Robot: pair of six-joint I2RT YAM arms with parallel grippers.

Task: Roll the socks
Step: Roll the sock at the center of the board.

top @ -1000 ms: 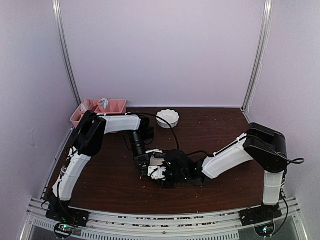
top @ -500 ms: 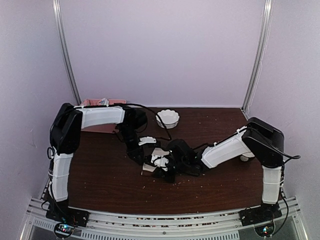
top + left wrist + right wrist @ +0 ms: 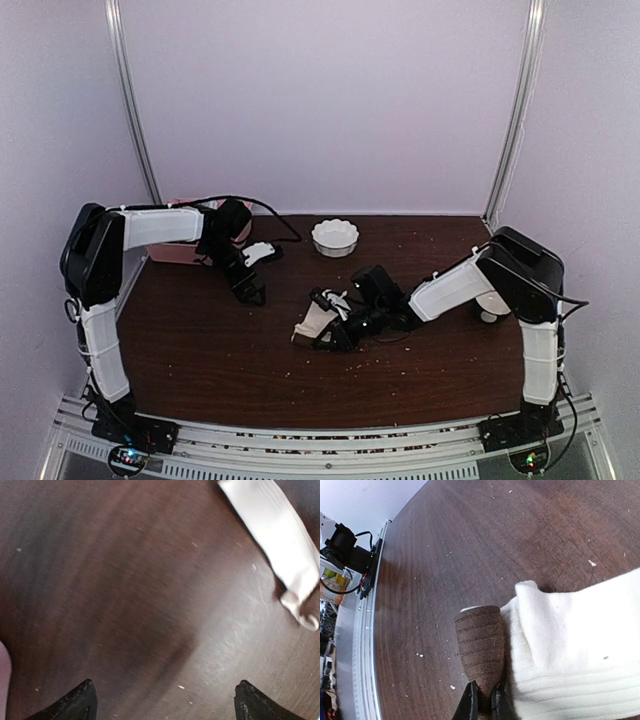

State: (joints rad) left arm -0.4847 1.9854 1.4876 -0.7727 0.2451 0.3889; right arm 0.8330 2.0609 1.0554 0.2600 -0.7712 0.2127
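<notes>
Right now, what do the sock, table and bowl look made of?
Sock: soft knit fabric, ribbed cream with a brown patch.
Table: dark wood or wood-look laminate, grain lines, matte.
Bowl: white, probably ceramic; too small to be sure.

Overhead shot's evenly lit but soft and low-res, with a lavender cast on the walls (image 3: 330,100). Left wrist view is smeared with motion blur over the dark surface (image 3: 125,605); right wrist is crisp and bright.

lab booth: plain walls (image 3: 330,100), rail-edged table (image 3: 200,370)
</notes>
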